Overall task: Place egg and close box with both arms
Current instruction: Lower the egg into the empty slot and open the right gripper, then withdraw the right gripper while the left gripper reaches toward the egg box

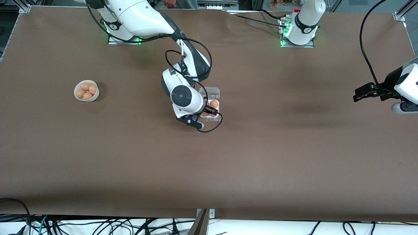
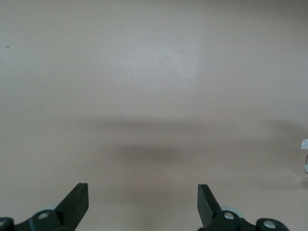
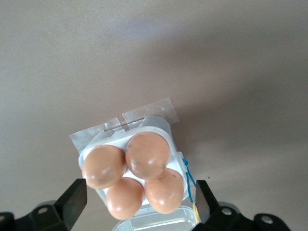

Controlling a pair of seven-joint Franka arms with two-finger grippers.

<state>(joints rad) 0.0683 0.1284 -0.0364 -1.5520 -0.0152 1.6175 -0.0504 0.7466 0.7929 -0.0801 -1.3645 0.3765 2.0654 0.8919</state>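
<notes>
The box (image 1: pixel 216 105) sits mid-table with its clear lid (image 1: pixel 211 92) open, lying flat on the side farther from the front camera. In the right wrist view every cell of the white tray (image 3: pixel 115 139) holds a tan-orange egg (image 3: pixel 147 155); I cannot tell the placed egg from the others. My right gripper (image 3: pixel 139 192) hangs open and empty just over the box, its fingers on either side of the eggs and apart from them; the wrist mostly hides it in the front view (image 1: pixel 210 109). My left gripper (image 1: pixel 357 94) waits open over bare table at the left arm's end (image 2: pixel 143 192).
A round white bowl (image 1: pixel 96 96) holding several more eggs (image 1: pixel 87 90) stands toward the right arm's end of the table. A black cable (image 1: pixel 212 125) loops from the right wrist beside the box. The arm bases stand along the table's edge farthest from the front camera.
</notes>
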